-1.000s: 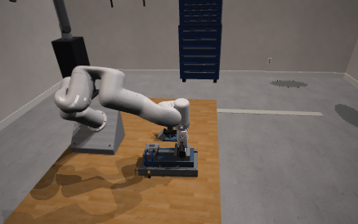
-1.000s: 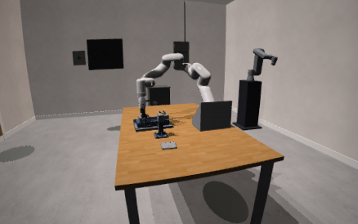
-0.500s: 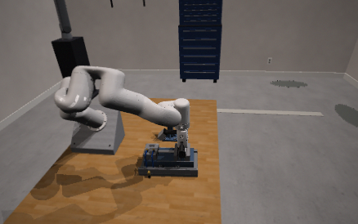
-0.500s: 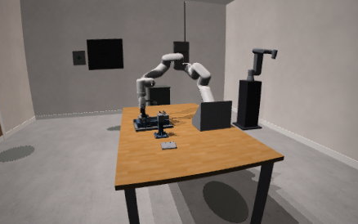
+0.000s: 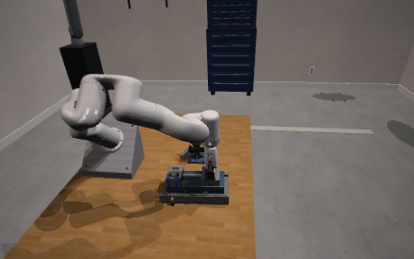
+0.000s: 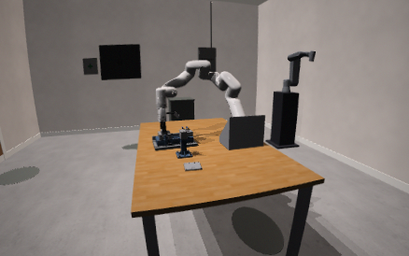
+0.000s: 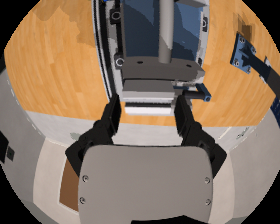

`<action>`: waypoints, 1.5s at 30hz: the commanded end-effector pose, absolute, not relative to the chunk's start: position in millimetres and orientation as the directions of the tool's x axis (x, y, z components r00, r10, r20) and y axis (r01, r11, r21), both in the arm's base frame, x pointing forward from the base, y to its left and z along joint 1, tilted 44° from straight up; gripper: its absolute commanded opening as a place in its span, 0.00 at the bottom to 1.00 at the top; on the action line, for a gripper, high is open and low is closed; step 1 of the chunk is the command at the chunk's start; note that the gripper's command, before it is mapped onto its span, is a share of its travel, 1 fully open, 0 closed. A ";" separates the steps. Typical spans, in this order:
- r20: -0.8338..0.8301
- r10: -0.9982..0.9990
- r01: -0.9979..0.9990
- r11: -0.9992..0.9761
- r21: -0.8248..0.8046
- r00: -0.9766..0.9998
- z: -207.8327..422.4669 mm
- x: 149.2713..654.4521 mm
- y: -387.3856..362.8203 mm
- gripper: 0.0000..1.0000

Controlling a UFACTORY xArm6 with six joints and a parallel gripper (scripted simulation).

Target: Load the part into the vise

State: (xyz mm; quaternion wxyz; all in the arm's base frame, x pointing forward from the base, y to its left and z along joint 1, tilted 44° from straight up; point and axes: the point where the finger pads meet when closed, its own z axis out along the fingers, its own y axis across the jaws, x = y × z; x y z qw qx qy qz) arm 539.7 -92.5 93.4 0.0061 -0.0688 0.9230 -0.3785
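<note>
My gripper [image 7: 148,102] is open and hangs straight down over the vise [image 5: 196,186]. In the wrist view the light grey part [image 7: 149,96] lies between the jaws, right between my spread fingers, which stand at either end of it. The dark moving jaw [image 7: 160,70] sits just beyond the part, on the air cylinder's rod [image 7: 165,23]. The blue work stop [image 7: 196,90] points in at the part's right end. I cannot tell whether the part touches the stop or the fixed jaw, which my fingers hide. The infeed plate [image 6: 192,165] is bare.
The V-block [image 6: 183,149] stands between the vise and the infeed plate; it also shows in the wrist view [image 7: 247,52]. The grey arm base [image 5: 112,156] stands to the left of the vise.
</note>
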 end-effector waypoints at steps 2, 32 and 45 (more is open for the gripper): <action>0.037 -0.134 -0.121 0.704 -0.700 -0.990 102.4 540.1 -84.1 0.81; 0.037 -0.134 -0.121 0.704 -0.700 -0.990 139.1 536.7 -48.3 0.00; 0.037 -0.134 -0.121 0.704 -0.700 -0.990 139.1 536.7 -48.3 0.00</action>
